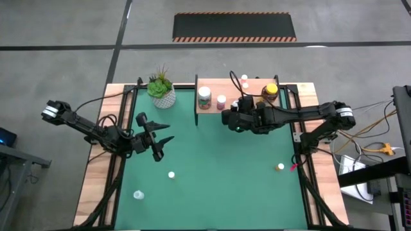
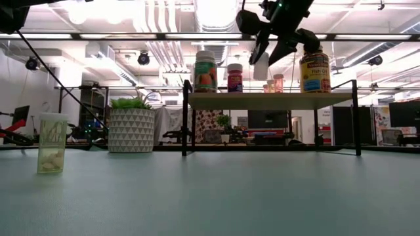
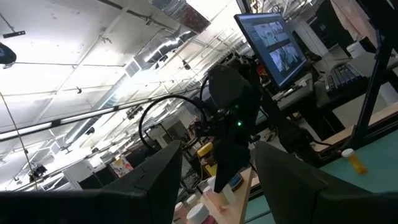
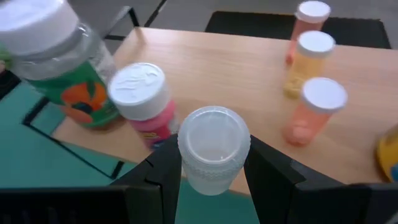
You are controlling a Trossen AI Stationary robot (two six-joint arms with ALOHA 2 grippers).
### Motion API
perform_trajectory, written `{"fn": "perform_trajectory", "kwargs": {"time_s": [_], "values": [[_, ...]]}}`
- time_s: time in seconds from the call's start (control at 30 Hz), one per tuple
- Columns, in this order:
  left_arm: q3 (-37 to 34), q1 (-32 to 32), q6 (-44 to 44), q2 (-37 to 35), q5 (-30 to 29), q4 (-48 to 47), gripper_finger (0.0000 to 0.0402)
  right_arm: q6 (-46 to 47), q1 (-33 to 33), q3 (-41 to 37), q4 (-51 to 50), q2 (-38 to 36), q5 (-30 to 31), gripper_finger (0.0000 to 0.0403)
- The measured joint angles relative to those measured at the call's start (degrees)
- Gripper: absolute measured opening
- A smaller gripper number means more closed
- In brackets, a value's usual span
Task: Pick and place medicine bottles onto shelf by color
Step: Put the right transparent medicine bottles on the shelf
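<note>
Two dark fingers of the right claw pinch a small clear bottle with a clear ribbed cap, holding it upright in the air just off the shelf's front edge; in the low view that bottle hangs above the shelf top, between the pink bottle and the amber jar. Nearest it on the shelf stands a pink bottle with a white cap, and beside that a larger clear bottle with a green and orange label and a white cap, at the shelf's end nearest the plant. Toward the other end stand three small orange-toned bottles with white caps, close together, and past them a large amber jar with a yellow lid. Off the shelf, on the green table, a small orange bottle stands near the right edge, a white-capped one sits near the middle, and a clear bottle with white pills stands toward the front left corner. A potted plant stands left of the shelf. Over the table's left side the left claw hangs with its fingers spread and nothing between them
</note>
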Motion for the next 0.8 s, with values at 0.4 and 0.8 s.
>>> {"fn": "perform_trajectory", "kwargs": {"time_s": [0.4, 0.8], "values": [[0.0, 0.0, 0.0, 0.04, 0.0, -0.01, 0.0185, -2.4, -2.08, 0.18, 1.21, 3.22, 0.0, 0.0139], [0.0, -0.02, 0.0, 0.05, 0.02, 0.0, 0.0185, -2.1, -3.3, 0.33, -1.94, 3.87, -0.22, 0.0156]]}}
